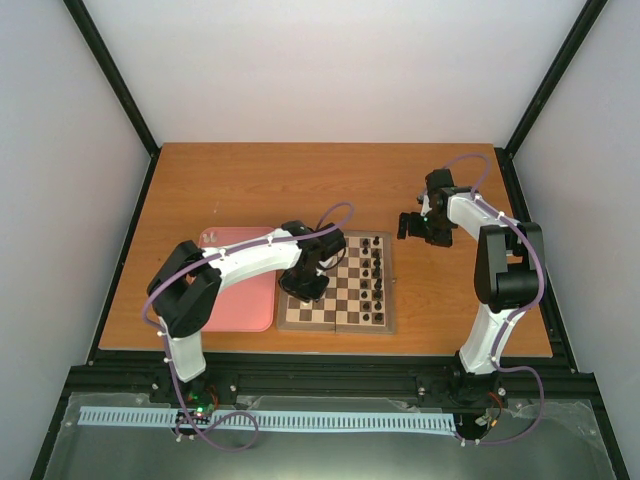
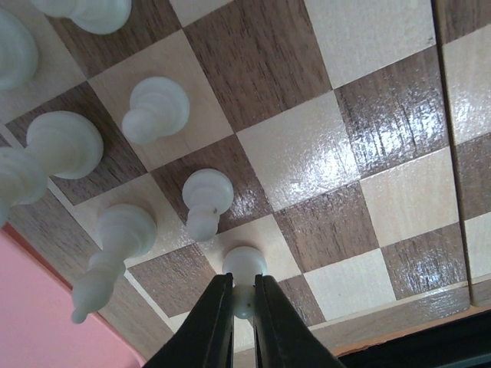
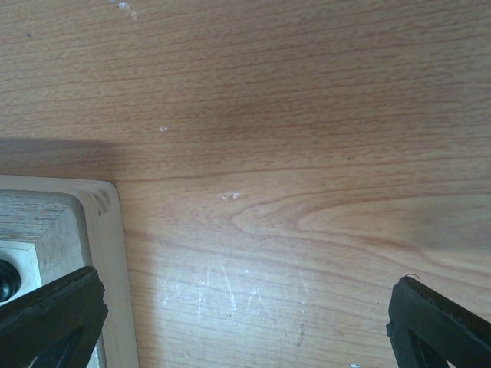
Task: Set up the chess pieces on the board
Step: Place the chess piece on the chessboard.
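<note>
The board (image 1: 345, 302) lies at the table's middle. My left gripper (image 1: 303, 284) hangs over its left edge. In the left wrist view that gripper (image 2: 244, 280) is shut on the head of a small white pawn (image 2: 244, 263), whose base rests on a light square by the board's (image 2: 360, 115) border. Several other white chess pieces (image 2: 156, 107) stand on the squares just beyond it. My right gripper (image 1: 415, 225) hovers over bare table right of the board's far corner. It (image 3: 245, 318) is open with nothing between its fingers (image 3: 54, 314).
Small black pieces (image 1: 377, 270) line the board's right side, and one (image 3: 6, 280) shows at the board corner (image 3: 96, 222). A pink tray (image 1: 240, 300) lies against the board's left edge, under the left arm, and its corner (image 2: 38, 330) shows in the left wrist view.
</note>
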`<control>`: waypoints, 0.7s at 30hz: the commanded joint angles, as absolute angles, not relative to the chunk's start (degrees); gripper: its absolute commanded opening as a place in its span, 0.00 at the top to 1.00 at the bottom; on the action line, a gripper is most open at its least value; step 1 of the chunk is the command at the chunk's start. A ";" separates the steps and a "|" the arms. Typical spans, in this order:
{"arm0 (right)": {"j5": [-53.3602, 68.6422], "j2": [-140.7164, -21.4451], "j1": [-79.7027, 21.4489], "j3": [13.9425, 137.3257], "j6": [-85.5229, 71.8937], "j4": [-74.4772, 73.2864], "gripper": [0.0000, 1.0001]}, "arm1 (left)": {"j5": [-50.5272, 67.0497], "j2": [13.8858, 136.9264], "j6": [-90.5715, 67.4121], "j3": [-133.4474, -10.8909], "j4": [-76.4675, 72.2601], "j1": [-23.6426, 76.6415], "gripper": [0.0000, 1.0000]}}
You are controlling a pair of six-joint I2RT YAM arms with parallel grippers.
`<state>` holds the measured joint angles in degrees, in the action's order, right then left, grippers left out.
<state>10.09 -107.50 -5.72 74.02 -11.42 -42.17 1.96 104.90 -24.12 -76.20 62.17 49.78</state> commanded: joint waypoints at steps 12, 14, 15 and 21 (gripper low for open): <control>10.02 -106.27 -5.23 73.42 -10.99 -41.40 0.00 | 2.81 105.65 -23.74 -75.94 61.08 50.25 0.81; 10.18 -106.33 -5.23 73.46 -11.08 -41.35 0.00 | 2.86 105.52 -23.71 -76.02 61.21 50.17 0.81; 10.24 -106.34 -5.21 73.48 -11.08 -41.34 0.00 | 2.88 105.47 -23.63 -76.09 61.32 50.14 0.81; 10.41 -106.35 -5.24 73.57 -11.10 -41.31 0.00 | 2.73 104.93 -23.55 -75.85 61.99 50.27 0.81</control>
